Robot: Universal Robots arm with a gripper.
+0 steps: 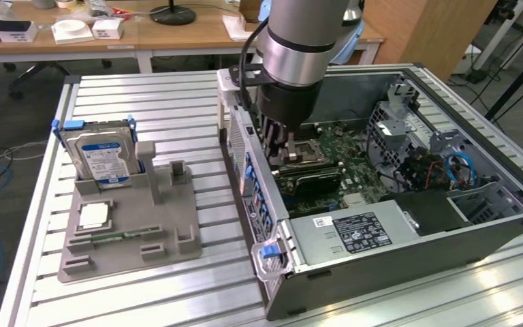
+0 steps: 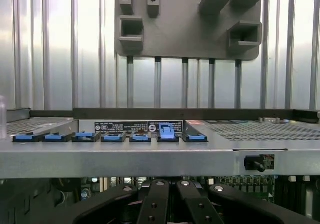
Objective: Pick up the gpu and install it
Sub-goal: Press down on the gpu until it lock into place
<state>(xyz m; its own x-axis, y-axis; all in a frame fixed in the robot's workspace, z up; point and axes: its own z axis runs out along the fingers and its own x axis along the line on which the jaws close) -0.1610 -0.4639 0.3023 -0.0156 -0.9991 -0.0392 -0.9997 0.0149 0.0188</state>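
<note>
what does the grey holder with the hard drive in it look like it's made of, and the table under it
The grey holder looks like matte moulded or printed plastic: uniform dull grey, no shine, blocky slots. The table looks like bare aluminium: silvery ribbed slats with bright reflections. Both are judged by look alone.

From my remote station I see the arm's final segment as a smooth silver-grey metal cylinder (image 1: pixel 302 37) with a darker band ringing its lower end. A black cable (image 1: pixel 250 51) runs alongside it. Directly above the pincer sits a black wrist housing (image 1: pixel 284 105). The black linkage-type gripper (image 1: pixel 282 146) has flat finger links (image 2: pixel 152 204) carrying round silver pivot screws.
</note>
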